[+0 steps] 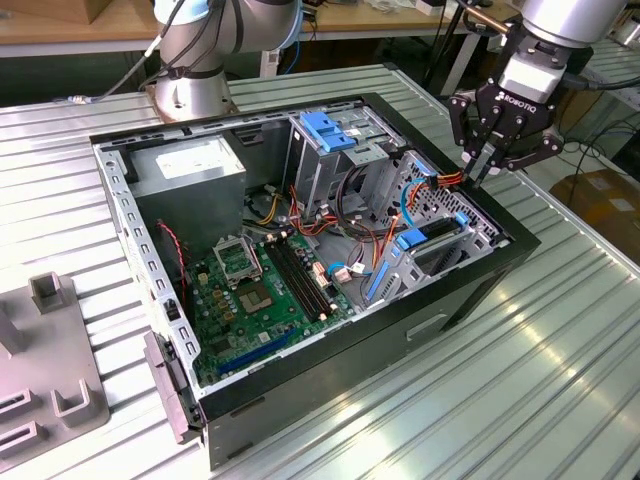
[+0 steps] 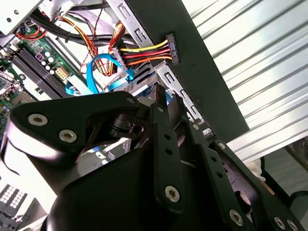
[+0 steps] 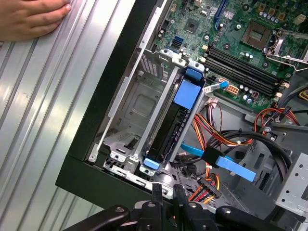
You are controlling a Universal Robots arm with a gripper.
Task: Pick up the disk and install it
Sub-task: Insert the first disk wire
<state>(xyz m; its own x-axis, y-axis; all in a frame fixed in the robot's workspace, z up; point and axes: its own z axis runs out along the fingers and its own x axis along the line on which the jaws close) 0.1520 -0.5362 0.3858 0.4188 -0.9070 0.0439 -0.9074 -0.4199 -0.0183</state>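
Observation:
The disk, dark metal in a bright blue carrier, stands on edge inside a slot of the grey drive cage at the case's corner. In the exterior view the disk sits in that cage near the case's right wall. My gripper hovers above the case rim on the exterior view's right, a little above and beyond the disk. Its fingers are slightly apart with nothing between them. In the first wrist view my gripper is over the case edge, just off the disk's end. The second wrist view has my gripper above the cage.
A person's hand rests on the ribbed metal table beside the case. A loose power connector with coloured wires lies on the case rim. A blue flat cable crosses the bay. A blue handle block tops the rear cage.

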